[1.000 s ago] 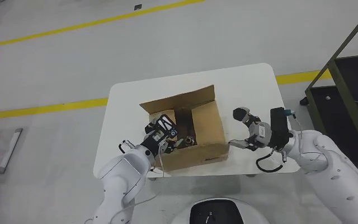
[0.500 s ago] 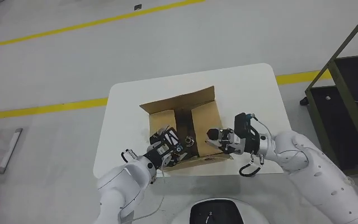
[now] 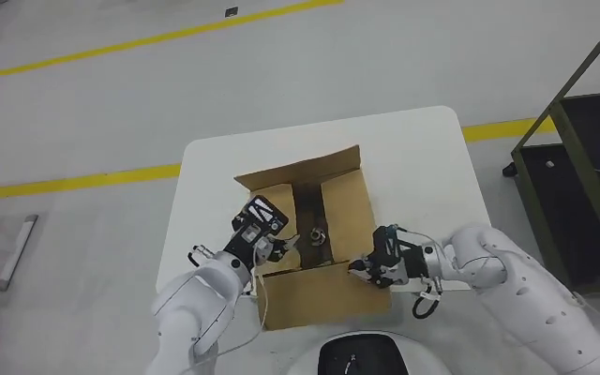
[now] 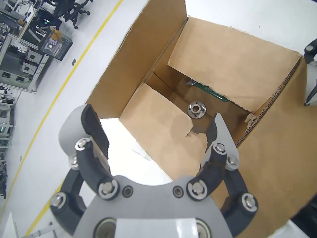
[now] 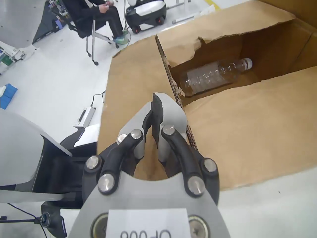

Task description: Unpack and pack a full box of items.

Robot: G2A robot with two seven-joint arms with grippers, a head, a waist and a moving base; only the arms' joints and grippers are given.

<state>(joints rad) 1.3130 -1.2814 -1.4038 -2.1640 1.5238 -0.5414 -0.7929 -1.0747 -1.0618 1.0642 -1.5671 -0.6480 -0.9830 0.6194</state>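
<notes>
Top-down view of a white table (image 3: 412,150) with an open cardboard box (image 3: 300,171) at its middle. Your right gripper (image 5: 154,105), which a second ago hung over the table off to the box's side, has come in to the corner nearest the robot. Its fingers are pinched narrow on the near flap (image 3: 319,292), and that flap now lies folded outward toward the table's front edge instead of standing up.

Your left gripper (image 4: 151,113) hangs spread wide and empty above the opposite near corner, over a side flap that dips inward.

With the near flap drawn back, the inside is easier to see. A small metal flange (image 4: 196,109) lies on the floor of the box, a green packet (image 4: 213,92) sits partly under the other side flap, and a clear plastic bottle (image 5: 213,75) rests on its side. Nothing is out yet, so you are likely at the opening stage, with unpacking about to start.
</notes>
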